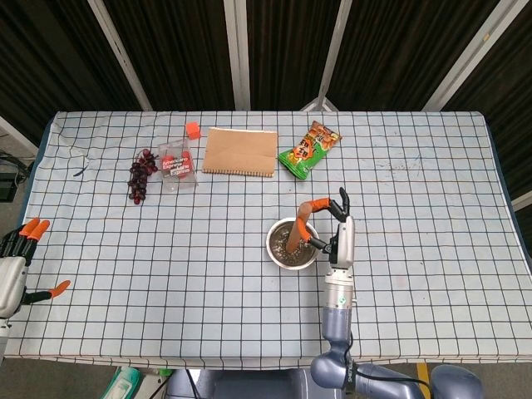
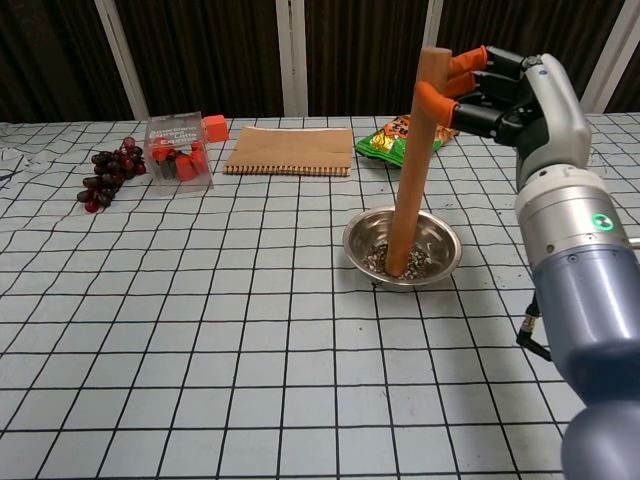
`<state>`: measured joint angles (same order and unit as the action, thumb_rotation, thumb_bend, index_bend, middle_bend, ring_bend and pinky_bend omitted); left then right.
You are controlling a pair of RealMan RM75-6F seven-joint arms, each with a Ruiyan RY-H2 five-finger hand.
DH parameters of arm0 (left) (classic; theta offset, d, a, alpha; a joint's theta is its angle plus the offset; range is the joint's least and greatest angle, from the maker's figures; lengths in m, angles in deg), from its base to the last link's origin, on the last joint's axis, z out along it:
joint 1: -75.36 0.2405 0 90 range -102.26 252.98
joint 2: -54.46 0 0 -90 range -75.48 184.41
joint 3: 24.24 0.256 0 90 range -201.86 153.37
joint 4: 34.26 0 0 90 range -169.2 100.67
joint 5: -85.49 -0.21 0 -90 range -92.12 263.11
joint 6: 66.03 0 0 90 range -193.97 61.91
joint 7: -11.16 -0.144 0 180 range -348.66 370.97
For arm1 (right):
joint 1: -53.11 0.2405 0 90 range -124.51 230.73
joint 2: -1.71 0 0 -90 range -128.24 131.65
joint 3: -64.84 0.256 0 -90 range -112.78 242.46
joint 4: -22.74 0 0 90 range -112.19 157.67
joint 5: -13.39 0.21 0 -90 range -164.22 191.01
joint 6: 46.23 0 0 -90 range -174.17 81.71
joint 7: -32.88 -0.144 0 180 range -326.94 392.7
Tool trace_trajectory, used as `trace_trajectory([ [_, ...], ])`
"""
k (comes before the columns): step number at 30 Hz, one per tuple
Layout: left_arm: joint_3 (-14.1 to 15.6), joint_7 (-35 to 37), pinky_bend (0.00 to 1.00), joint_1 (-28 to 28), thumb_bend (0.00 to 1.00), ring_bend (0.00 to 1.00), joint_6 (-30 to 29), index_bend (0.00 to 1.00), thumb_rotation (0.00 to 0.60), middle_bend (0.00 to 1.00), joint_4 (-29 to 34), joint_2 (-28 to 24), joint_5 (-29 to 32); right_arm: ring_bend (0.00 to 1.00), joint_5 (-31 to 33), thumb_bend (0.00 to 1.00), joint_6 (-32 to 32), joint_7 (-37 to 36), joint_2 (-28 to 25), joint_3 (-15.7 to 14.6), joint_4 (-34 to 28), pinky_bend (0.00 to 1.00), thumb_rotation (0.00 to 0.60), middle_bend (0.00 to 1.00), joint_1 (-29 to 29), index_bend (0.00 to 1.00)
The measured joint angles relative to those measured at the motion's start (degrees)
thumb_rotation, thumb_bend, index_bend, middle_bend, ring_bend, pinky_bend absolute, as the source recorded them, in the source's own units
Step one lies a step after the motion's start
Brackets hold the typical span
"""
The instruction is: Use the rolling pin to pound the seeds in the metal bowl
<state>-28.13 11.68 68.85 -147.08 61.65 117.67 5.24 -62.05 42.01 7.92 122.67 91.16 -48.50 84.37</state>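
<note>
A round metal bowl with dark seeds in its bottom stands on the checked cloth near the table's middle. My right hand grips the top of a brown wooden rolling pin. The pin stands nearly upright, leaning slightly, with its lower end down among the seeds. My left hand hangs off the table's left edge in the head view, fingers apart and holding nothing.
Along the far side lie dark grapes, a clear box of red pieces, a small orange cube, a brown notebook and a green snack bag. A black cable runs by my right forearm.
</note>
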Motion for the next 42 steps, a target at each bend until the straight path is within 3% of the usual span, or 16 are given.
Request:
trace_trajectory([
  [18,0.04,0.29,0.00,0.09,0.07,0.00,-0.23,0.00,0.600,0.00,-0.05,-0.06,-0.18,0.49,-2.86,0.40,1.67,2.72,-2.93,1.50,-5.48,0.00,0.600,0.66,0.18,0.88],
  [28,0.21,0.33,0.00,0.11,0.07,0.00,-0.40,0.00,0.600,0.00,-0.33,-0.15,-0.73,0.49,-5.94,0.40,2.19,6.61,-13.25,1.31,-13.78,0.00,0.600,0.66,-2.20,0.88],
  [34,0.34,-0.26,0.00,0.40,0.07,0.00,-1.08,0.00,0.600,0.00,-0.53,-0.02,-0.99,0.49,-8.57,0.40,2.15,8.47,-23.66,-2.08,-16.89,0.00,0.600,0.66,-6.73,0.88],
  [42,0.36,-1.10,0.00,0.62,0.07,0.00,-1.30,0.00,0.600,0.00,-0.12,0.25,-0.63,0.49,-12.77,0.40,0.00,12.50,-37.21,-11.27,-14.48,0.00,0.600,0.66,-12.63,0.88],
])
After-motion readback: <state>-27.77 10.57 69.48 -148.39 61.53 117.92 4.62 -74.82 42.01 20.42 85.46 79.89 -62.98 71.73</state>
